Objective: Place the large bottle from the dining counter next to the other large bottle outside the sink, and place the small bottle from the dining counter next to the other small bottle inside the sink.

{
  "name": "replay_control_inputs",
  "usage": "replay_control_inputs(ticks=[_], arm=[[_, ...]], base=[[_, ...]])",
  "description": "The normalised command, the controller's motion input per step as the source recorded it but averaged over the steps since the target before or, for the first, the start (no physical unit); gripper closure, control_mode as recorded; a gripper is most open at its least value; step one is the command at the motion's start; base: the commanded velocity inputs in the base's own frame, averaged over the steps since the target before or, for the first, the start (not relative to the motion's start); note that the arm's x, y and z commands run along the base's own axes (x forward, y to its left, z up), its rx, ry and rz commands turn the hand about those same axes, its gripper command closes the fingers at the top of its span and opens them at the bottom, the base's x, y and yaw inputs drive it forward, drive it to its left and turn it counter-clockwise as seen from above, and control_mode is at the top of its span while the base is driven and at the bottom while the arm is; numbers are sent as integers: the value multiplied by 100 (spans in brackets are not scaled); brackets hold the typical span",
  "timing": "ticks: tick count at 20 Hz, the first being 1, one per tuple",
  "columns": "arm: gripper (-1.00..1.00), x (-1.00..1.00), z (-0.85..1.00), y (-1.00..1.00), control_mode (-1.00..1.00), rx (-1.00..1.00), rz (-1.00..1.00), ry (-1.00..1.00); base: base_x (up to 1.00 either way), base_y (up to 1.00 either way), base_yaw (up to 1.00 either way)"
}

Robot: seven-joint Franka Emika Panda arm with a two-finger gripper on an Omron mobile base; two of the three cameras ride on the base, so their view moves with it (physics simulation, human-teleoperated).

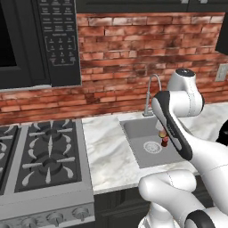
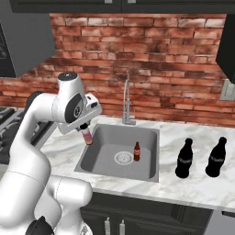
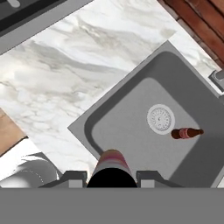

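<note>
Small bottle (image 3: pixel 111 168), pinkish-red with a dark cap end, clamped between the two fingertips of the gripper (image 3: pixel 111 177) and hanging over the left rim of the sink (image 3: pixel 144 87). Arm: elbow raised, forearm angled down, hand pointing straight down above the marble counter (image 3: pixel 65 65) edge. Second small bottle (image 2: pixel 137 151) upright in the basin beside the drain (image 2: pixel 123 158); two large dark bottles (image 2: pixel 184 159) together on the counter right of the sink.

**Marble counter with sink and cooktop**

White-veined marble counter (image 2: pixel 193 186), set with a grey sink (image 2: pixel 148 170) and a black cooktop (image 1: pixel 44 156) at left. Two large dark bottles (image 2: pixel 184 159) upright right of the sink. One small bottle (image 2: pixel 137 151) standing beside the drain (image 2: pixel 123 158).
</note>
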Motion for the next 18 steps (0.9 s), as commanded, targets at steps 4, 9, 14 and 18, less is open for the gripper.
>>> replay_control_inputs(ticks=[4, 9, 14, 18], arm=[[100, 14, -14, 0, -100, 0, 0, 0], [100, 22, -22, 0, -100, 0, 0, 0], [100, 26, -24, 0, -100, 0, 0, 0], [100, 25, -25, -2, -100, 0, 0, 0]], base=[[0, 0, 0], [0, 0, 0], [0, 0, 0], [0, 0, 0]])
